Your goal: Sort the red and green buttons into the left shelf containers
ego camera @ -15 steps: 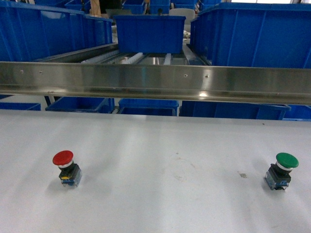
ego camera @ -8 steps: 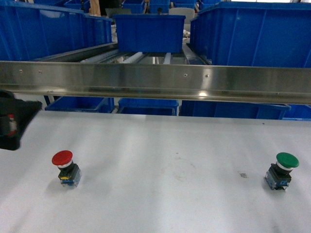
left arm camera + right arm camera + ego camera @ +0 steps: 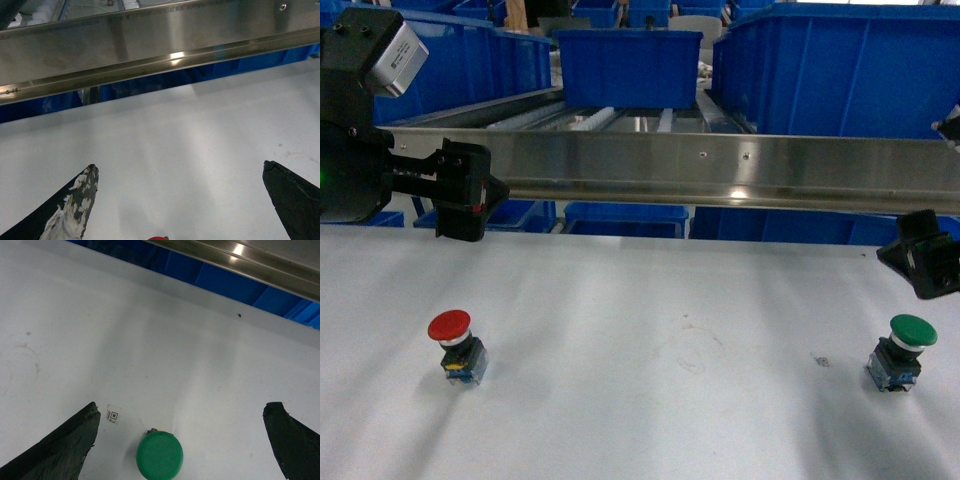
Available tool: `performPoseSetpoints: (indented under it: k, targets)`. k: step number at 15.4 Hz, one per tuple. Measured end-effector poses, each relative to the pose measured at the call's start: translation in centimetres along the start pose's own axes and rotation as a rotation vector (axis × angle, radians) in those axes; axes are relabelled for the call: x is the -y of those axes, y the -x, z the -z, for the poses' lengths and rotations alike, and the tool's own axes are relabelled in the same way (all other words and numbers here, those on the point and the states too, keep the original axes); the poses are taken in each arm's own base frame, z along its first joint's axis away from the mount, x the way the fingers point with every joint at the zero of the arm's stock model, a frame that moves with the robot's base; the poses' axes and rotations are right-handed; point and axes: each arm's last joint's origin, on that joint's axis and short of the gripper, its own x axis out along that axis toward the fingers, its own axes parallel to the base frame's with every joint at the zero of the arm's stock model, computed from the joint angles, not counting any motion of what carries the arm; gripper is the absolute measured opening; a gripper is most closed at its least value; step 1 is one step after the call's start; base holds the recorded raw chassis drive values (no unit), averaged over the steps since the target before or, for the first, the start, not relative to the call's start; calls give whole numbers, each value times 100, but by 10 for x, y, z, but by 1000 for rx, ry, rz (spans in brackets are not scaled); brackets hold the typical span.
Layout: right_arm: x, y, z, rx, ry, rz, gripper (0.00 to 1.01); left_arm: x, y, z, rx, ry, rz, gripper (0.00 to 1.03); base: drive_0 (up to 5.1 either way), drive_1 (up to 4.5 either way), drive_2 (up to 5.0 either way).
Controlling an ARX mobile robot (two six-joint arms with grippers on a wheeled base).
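**Each button lies below and ahead of its own tool**

The red button (image 3: 450, 326) stands upright on the white desk (image 3: 650, 340) at its left side, and the green button (image 3: 911, 331) stands upright at the far right, the two well apart. The left tool (image 3: 470, 190) hangs above and behind the red button, spread wide with nothing held; its wrist view shows only a sliver of red cap (image 3: 157, 238) at the bottom edge between the fingers (image 3: 80, 205). The right tool (image 3: 925, 262) hovers just behind the green button, equally spread and empty, with the green cap (image 3: 160, 455) between its fingers, nearer the left one. Each arm is nearer its own button. The blue bins (image 3: 430, 60) sit beyond the steel rail (image 3: 700, 165), all along the back.
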Motion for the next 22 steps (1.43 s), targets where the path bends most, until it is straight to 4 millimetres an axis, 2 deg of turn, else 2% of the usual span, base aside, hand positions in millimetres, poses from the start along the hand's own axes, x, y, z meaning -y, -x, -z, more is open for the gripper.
performPoseSetpoints:
  k: [6,8,10,15,20,22]
  targets:
    - [1,0,0,-1,12,16,98,-1,0,0,0,1,-2,98,0,0,0]
    - [2,-6,5,-20,12,47,98,-1,0,0,0,1,-2,98,0,0,0]
    - [-1,-20,7,-78,9,48,98,-1,0,0,0,1,-3,98,0,0,0]
    - [-10,-40,-15,-101,-4,40,98,-1,0,0,-1,1,-2,98,0,0,0]
    - [-23,-72,18,-275,-56,53,98,-1,0,0,-1,1,-2,98,0,0,0]
    - [-24,-74,17,-275,-77,62,98,-1,0,0,-1,1,-3,98,0,0,0]
